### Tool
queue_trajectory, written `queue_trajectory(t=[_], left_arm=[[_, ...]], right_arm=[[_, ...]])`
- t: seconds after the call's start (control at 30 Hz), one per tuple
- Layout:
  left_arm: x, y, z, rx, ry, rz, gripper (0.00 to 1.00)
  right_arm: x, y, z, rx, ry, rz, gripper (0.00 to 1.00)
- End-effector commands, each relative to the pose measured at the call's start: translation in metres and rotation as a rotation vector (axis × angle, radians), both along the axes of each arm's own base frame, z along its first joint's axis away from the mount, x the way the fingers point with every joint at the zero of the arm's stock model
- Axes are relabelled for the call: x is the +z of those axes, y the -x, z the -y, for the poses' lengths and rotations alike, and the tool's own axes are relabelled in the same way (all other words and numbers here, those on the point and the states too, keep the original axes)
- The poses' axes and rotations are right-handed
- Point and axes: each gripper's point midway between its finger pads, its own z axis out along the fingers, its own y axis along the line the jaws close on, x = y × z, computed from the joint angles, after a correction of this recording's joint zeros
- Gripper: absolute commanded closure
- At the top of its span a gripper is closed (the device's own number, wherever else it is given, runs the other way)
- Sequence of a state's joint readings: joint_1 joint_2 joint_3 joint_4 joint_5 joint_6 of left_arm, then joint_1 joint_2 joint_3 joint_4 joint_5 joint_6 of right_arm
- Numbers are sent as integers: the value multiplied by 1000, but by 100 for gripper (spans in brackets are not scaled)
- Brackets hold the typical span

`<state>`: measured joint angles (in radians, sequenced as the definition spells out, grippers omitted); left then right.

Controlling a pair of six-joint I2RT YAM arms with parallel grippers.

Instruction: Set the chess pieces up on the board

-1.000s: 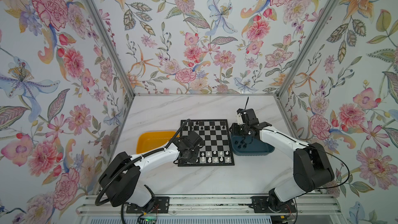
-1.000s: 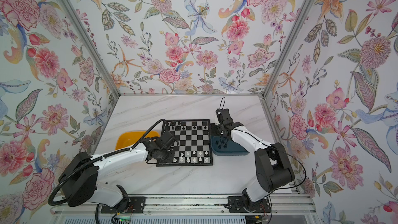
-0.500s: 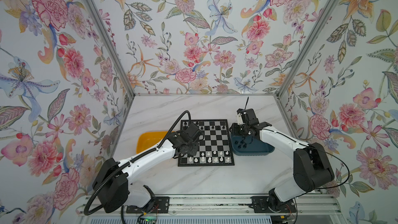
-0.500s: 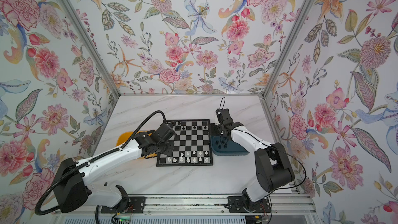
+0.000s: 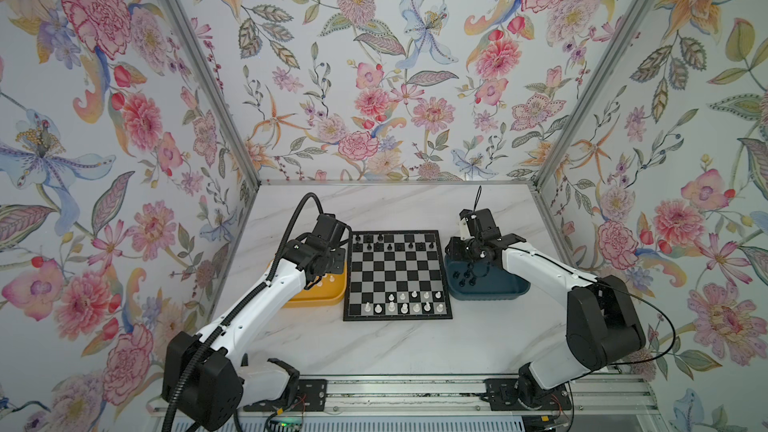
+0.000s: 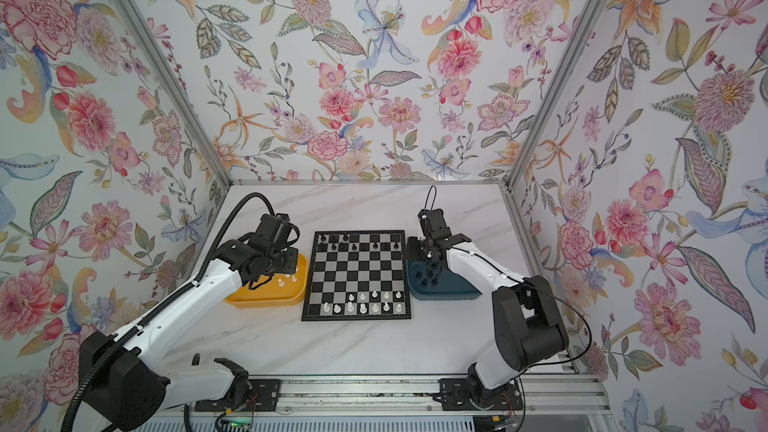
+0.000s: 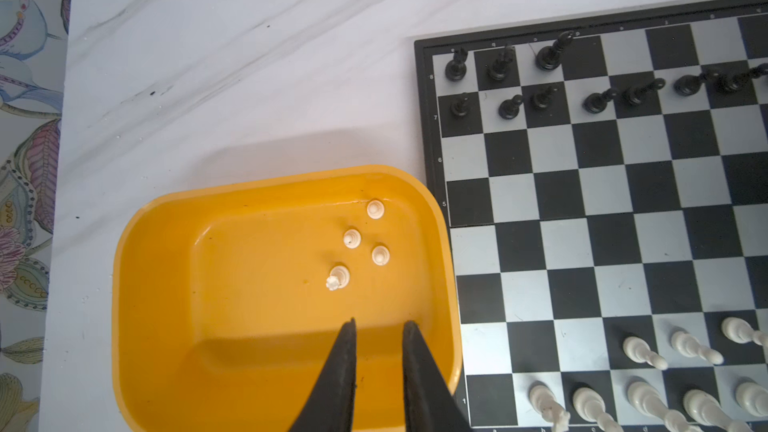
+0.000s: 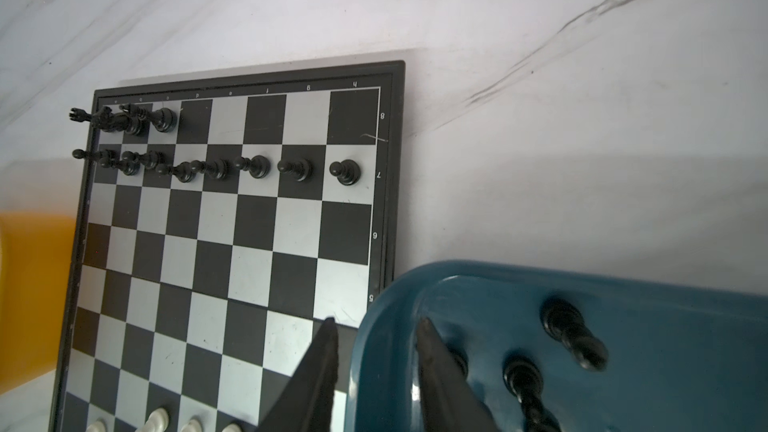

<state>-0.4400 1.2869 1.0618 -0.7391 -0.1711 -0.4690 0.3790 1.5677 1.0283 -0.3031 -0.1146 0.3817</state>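
Observation:
The board (image 5: 397, 272) lies mid-table, also seen in the left wrist view (image 7: 602, 201) and the right wrist view (image 8: 232, 234). Black chess pieces (image 5: 388, 243) fill parts of its two far rows; white chess pieces (image 5: 401, 303) stand in its two near rows. My left gripper (image 7: 380, 322) hangs open and empty over the yellow tray (image 7: 249, 284), a short way from several loose white pieces (image 7: 352, 238). My right gripper (image 8: 377, 320) is open and empty above the dark blue tray's (image 8: 665, 347) board-side rim, with loose black pieces (image 8: 573, 332) beside it.
The yellow tray (image 5: 328, 297) touches the board's left edge and the blue tray (image 5: 490, 288) its right edge. Bare marble table (image 5: 395, 209) stretches behind the board and in front of it. Floral walls close in the left, right and far sides.
My left arm has swung from the board's near-left corner leftward and farther back, ending over the yellow tray. The right arm has not moved.

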Motion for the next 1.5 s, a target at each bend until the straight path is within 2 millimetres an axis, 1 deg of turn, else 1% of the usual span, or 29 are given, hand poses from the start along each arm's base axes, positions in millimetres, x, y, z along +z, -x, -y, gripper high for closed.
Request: queue_trajectory(t=[0.0, 0.17, 0.37, 0.53, 0.77, 0.93, 1.17, 1.47], left_arm=[[-22, 3, -22, 20, -40, -61, 77], [-51, 1, -41, 67, -10, -119, 77], [-72, -5, -53, 101, 11, -164, 76], [-90, -4, -55, 108, 18, -202, 75], [-102, -10, -53, 110, 43, -222, 67], [-108, -9, -52, 107, 55, -237, 66], [-124, -3, -49, 101, 69, -281, 67], [-131, 1, -48, 101, 73, -301, 70]], right_arm=[[23, -6, 10, -25, 5, 46, 66], [25, -9, 18, -47, 5, 44, 66], [19, -13, 23, -62, 9, 25, 65], [15, -15, 25, -67, 11, 13, 65], [8, -16, 23, -65, 7, -9, 66], [5, -16, 21, -62, 5, -17, 66], [3, -16, 21, -61, 4, -21, 66], [1, -17, 19, -57, 2, -25, 66]])
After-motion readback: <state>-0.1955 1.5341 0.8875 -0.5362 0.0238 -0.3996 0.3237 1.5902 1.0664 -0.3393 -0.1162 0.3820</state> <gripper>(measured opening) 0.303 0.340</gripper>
